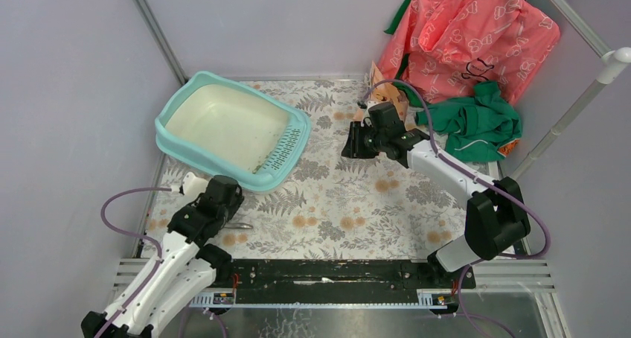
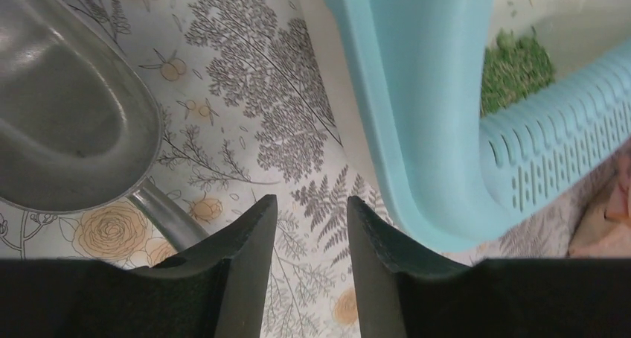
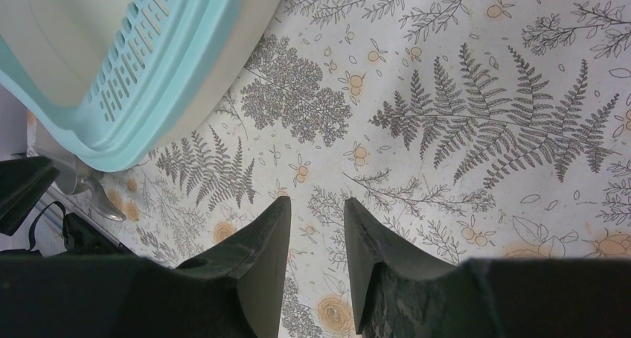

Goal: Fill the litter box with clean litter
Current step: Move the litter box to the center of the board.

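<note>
I count one litter box on the counter, with one small heap of clean litter in it. The green granules lie in the cream basin right against the slotted grille ledge. There is one grey metal scoop, one peach-pink bag, one coral-pink cloth and one green cloth.

The litter box sits upright, open side up. Seen from above, its long axis runs on a diagonal, from far left to near right. The grille end is the near-right end, and it points towards the middle of the counter.

My left gripper is just off the near corner of the litter box, on the grille side. Its jaws stand narrowly apart with only the patterned counter between them. The scoop lies beside it, on the side away from the litter box, bowl up.

My right gripper is to the right of the litter box, beyond the grille end, and well apart from it. Its jaws are also narrowly apart and hold nothing. The bag and cloths lie farther right of the litter box.

The coral-pink cloth carries a pale printed pattern and a black mark, but I cannot read any writing on it.
</note>
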You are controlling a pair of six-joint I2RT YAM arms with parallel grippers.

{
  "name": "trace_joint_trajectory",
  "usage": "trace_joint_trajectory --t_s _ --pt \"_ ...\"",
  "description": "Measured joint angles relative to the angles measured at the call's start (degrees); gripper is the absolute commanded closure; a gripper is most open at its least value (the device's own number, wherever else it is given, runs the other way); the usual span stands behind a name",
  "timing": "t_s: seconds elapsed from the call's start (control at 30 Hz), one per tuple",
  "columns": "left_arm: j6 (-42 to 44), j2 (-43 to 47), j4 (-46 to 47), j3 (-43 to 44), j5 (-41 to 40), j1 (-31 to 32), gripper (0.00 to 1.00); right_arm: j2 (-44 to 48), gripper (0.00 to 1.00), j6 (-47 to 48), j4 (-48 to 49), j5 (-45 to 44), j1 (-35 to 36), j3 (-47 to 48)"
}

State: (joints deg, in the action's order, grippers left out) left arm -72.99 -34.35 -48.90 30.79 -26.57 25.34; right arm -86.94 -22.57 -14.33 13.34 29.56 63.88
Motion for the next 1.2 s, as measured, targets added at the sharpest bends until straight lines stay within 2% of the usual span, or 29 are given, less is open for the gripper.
trace_joint_trajectory --t_s 0.2,0.33,0.43,0.53,0.77,0.93,1.07,1.2 --pt "-3.3 -5.6 1.3 0.0 -3.6 -2.8 0.48 0.1 0.60 0.4 -0.4 0.5 0.0 -0.5" --pt "-2.2 -8.7 6.1 -0.4 -2.4 -8.8 0.48 0.6 0.60 0.9 -0.5 0.9 0.0 -0.5" --pt "-0.4 -11.5 11.1 -1.6 -0.2 -17.0 0.50 1.0 0.60 1.5 -0.7 0.8 0.0 -0.5" --pt "1.2 -15.7 15.4 -2.1 1.6 -20.6 0.52 1.2 0.60 2.0 -1.6 0.4 0.0 -0.5" --pt "4.3 -26.8 24.3 -1.7 4.5 -21.6 0.57 1.2 0.60 2.1 -3.1 -0.9 -1.4 -0.5" --pt "5.3 -36.5 30.5 0.9 7.6 -21.6 0.57 1.0 0.55 1.6 -3.5 -3.7 -5.0 0.1" --pt "5.9 -43.0 35.4 3.8 9.8 -21.6 0.57 -1.0 0.53 1.6 -4.8 -7.8 -8.0 4.1" --pt "6.0 -49.8 39.5 7.4 11.9 -21.7 0.57 -6.0 0.46 2.0 -6.1 -10.2 -10.6 11.3"
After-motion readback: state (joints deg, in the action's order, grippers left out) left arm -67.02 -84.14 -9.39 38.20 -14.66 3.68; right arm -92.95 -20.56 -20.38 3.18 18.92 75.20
